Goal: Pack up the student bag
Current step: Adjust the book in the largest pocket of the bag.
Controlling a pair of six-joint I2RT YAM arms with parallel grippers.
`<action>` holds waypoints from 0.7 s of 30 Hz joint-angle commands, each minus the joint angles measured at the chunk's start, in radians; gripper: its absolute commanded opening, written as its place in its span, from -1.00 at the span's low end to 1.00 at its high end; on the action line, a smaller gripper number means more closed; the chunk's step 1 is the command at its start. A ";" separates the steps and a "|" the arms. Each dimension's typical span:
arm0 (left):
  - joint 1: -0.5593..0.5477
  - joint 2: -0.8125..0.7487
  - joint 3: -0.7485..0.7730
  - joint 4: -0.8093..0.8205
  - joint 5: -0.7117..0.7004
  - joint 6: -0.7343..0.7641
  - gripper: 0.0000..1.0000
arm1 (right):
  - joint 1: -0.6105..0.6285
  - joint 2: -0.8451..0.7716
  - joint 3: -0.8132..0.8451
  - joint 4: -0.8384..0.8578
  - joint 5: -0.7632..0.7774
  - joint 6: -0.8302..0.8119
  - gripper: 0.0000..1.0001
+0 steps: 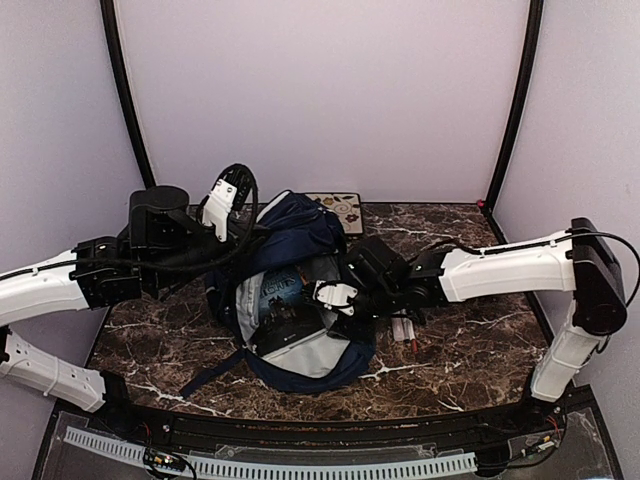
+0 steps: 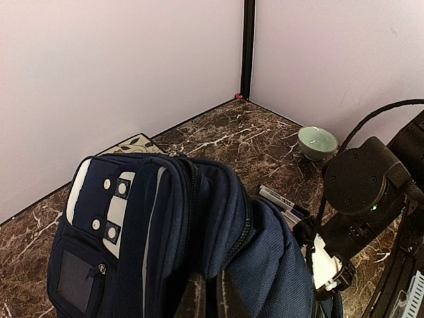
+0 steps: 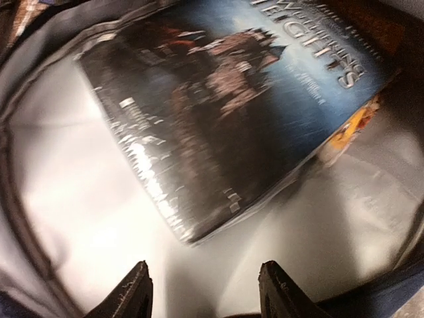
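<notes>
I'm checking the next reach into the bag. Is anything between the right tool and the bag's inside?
Nothing visible blocks it. The right tool sits inside the student bag, open above the pale lining; the book and an orange-yellow thing partly under its edge lie ahead on that lining. The left tool pinches the bag's fabric.

- Your student bag (image 1: 300,235) lies mid-table, mouth open, pale lining showing.
- A book (image 1: 278,287) lies inside it.
- Your right gripper (image 1: 335,296) sits over the opening.
- Your left gripper (image 1: 222,208) is at its far-left edge.
- Pens (image 1: 403,330) lie just right of it.
</notes>
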 commanded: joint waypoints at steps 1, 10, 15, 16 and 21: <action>-0.001 -0.038 0.033 0.147 0.002 -0.024 -1.00 | 0.004 0.077 0.037 0.099 0.129 -0.095 0.14; -0.001 -0.036 0.039 0.138 0.003 -0.029 -1.00 | 0.006 0.210 0.135 0.141 0.155 -0.129 0.19; -0.001 -0.036 0.039 0.129 0.014 -0.038 -1.00 | -0.004 0.296 0.230 0.197 0.258 -0.071 0.10; -0.001 -0.036 0.040 0.127 0.016 -0.041 -1.00 | -0.008 0.316 0.251 0.206 0.269 -0.062 0.10; -0.002 -0.037 0.040 0.115 0.025 -0.053 -1.00 | -0.044 0.396 0.344 0.235 0.295 -0.007 0.08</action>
